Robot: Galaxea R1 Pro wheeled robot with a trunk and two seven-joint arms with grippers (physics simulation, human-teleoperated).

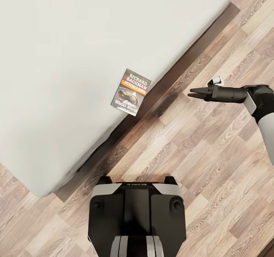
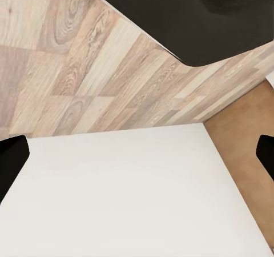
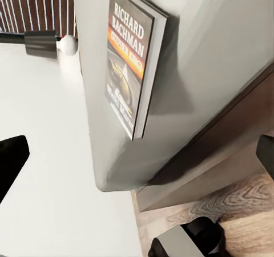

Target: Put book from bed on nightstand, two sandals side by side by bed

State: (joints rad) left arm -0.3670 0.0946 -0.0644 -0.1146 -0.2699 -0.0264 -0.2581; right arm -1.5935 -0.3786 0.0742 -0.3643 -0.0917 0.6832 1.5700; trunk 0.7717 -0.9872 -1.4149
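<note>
Nothing is done yet, I judge: the book point(image 1: 131, 91) lies flat near the edge of the bed point(image 1: 57, 59), untouched. My right gripper point(image 1: 191, 94) hovers over the floor point(image 1: 198, 146) beside it, fingers wide open and empty. The left fingers are wide open too.

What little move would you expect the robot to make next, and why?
Probably reaching the right gripper toward the book. The book lies flat on the bed near its edge, and the gripper hangs over the wooden floor, pointing at the book but apart from it, holding nothing. Its fingertips sit wide apart, so it needs no opening first.
</note>
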